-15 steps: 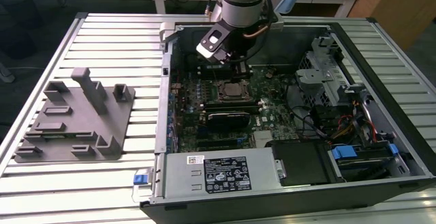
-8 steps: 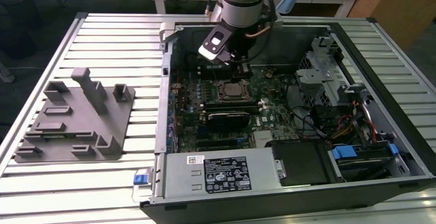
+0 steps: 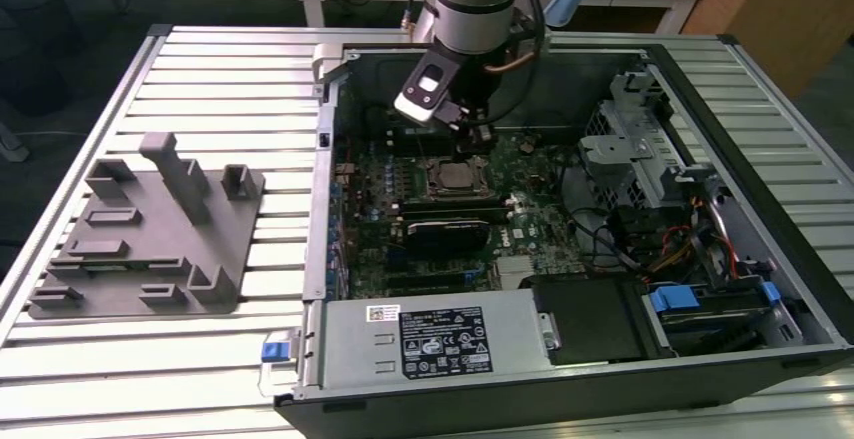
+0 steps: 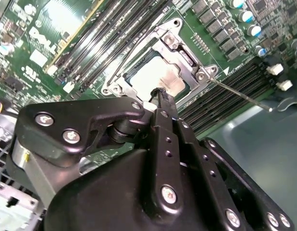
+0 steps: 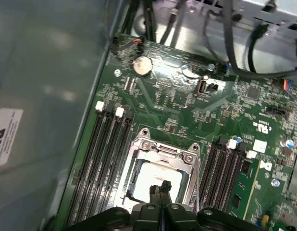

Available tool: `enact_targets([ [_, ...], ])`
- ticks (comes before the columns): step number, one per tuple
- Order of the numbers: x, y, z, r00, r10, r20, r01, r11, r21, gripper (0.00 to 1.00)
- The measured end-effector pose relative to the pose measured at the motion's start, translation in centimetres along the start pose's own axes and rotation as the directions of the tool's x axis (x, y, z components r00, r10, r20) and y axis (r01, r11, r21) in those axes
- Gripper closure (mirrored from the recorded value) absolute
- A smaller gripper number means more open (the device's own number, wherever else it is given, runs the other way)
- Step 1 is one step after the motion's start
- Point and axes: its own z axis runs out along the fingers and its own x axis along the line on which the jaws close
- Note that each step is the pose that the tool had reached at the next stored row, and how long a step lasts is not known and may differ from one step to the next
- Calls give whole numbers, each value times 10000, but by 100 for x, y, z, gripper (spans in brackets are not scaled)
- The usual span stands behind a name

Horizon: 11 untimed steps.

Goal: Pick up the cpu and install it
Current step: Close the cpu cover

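My gripper [image 4: 160, 92] is pinched narrow, nothing held. The cpu [image 4: 153, 77] lies flat in the socket frame [image 4: 187, 62] right under my fingertips; touching or just clear, can't tell. I'd judge it light, stiff, slick-topped and fragile underneath, so take it by opposite edges only. The frame hugs it, memory slots [image 4: 115, 33] flank me, and the lever wire [image 4: 240, 95] is close beside. The motherboard [image 5: 177, 96] sits deep in the case [image 3: 316, 229]: tight room.

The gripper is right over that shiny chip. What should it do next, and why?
Probably rise straight up a little: the cpu seems to lie flat in its socket, and the gripper hangs shut over its edge, gripping nothing, so clearing away looks safest.
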Motion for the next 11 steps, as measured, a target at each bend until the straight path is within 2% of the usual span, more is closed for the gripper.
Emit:
enact_targets([
  [5,0,0,0,9978,-664,-31,664,9978,-2,89],
  [11,0,0,0,9897,-1428,-67,1428,9898,-7,89],
])
